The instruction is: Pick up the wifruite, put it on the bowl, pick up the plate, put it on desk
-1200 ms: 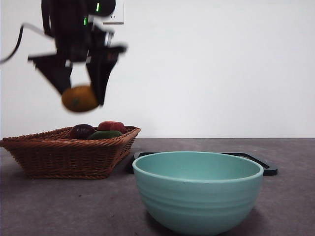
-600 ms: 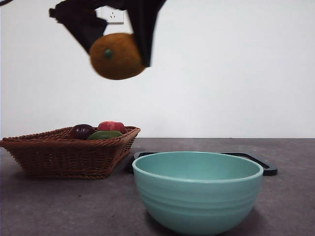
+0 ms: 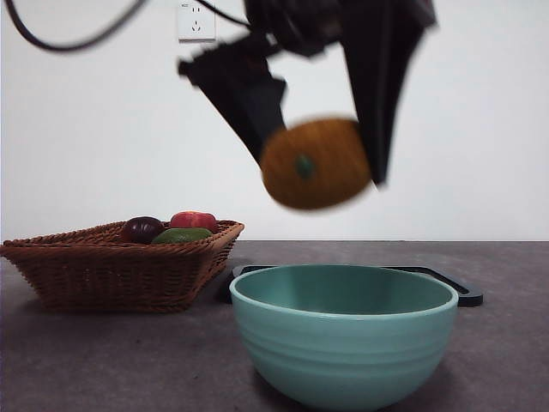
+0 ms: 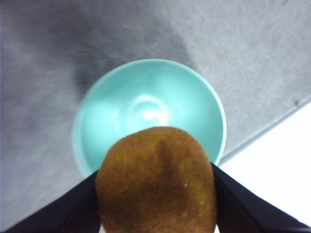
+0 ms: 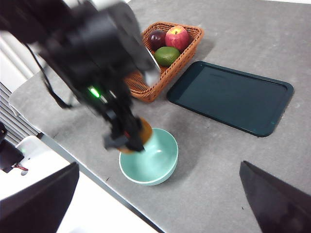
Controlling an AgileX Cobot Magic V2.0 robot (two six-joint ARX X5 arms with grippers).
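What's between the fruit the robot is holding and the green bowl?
Nothing, just air. In the front view the wifruite, clamped in the left gripper, hangs above the bowl with the white wall and grey table top showing in the gap.

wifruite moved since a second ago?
Yes. The wifruite, shut in the left gripper, went from above the basket to above the bowl.

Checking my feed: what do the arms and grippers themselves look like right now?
The left gripper has two flat black jaws that taper to points. Its wrist housing is black and bulky, with a small green light and black cables looping off it. The right gripper shows only two broad black jaws, wide apart.
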